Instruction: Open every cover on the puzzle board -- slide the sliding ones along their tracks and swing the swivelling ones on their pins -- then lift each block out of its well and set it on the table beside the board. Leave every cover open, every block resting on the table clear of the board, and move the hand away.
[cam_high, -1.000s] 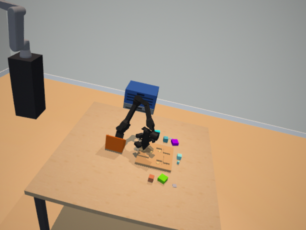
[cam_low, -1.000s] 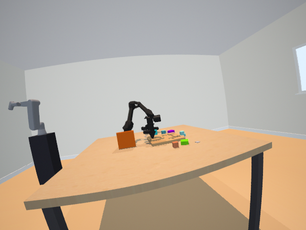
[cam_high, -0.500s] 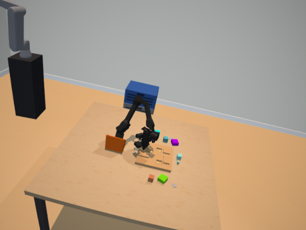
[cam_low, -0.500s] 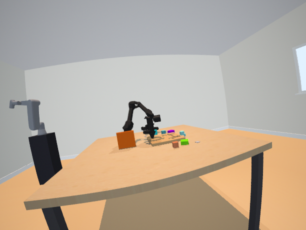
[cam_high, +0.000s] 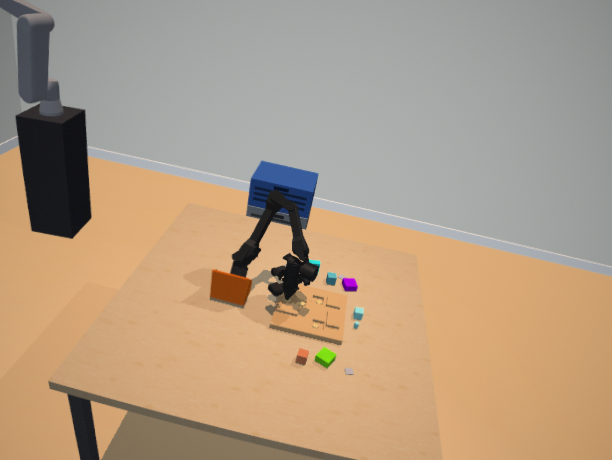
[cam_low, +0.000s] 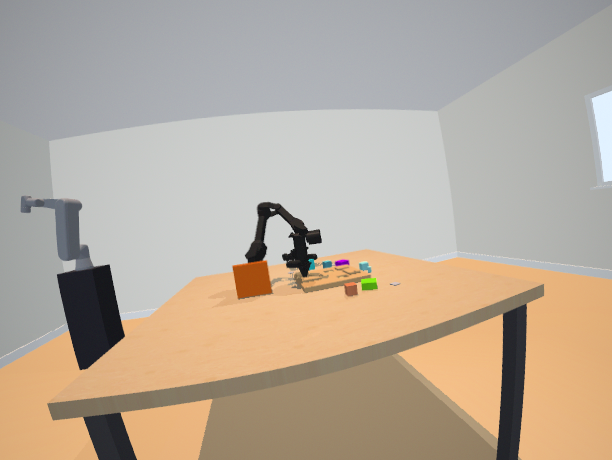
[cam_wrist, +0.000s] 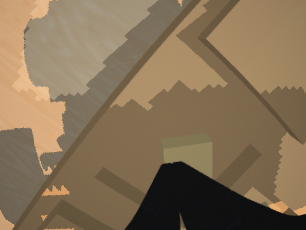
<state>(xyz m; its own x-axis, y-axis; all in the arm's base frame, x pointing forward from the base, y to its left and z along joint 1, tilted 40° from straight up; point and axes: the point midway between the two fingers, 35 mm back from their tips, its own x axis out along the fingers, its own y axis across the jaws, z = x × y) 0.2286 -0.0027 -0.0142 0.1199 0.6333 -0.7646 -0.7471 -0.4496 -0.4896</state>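
The tan puzzle board (cam_high: 290, 322) (cam_low: 325, 286) (cam_wrist: 145, 92) lies on the table, with grooves and several small pale knobs. My gripper (cam_high: 288, 298) (cam_low: 305, 275) (cam_wrist: 172, 172) is shut and empty, pointing down at the board's back-left part. In the wrist view its tips overlap a pale yellow-green knob (cam_wrist: 192, 155); contact cannot be told. A purple block (cam_high: 349, 285) (cam_low: 342, 263), a teal cube (cam_high: 331, 279) and a cyan block (cam_high: 315, 263) rest behind the board. Light cyan pieces lie at its right. The arm hides part of the board, and cover positions are unclear.
A green block (cam_high: 325, 357) (cam_low: 369, 284), a reddish cube (cam_high: 302, 356) (cam_low: 351, 289) and a flat grey piece (cam_high: 349, 371) (cam_low: 395, 284) lie in front of the board. An upright orange panel (cam_high: 229, 288) (cam_low: 252, 280) stands left. A blue cabinet (cam_high: 285, 177) stands behind the table.
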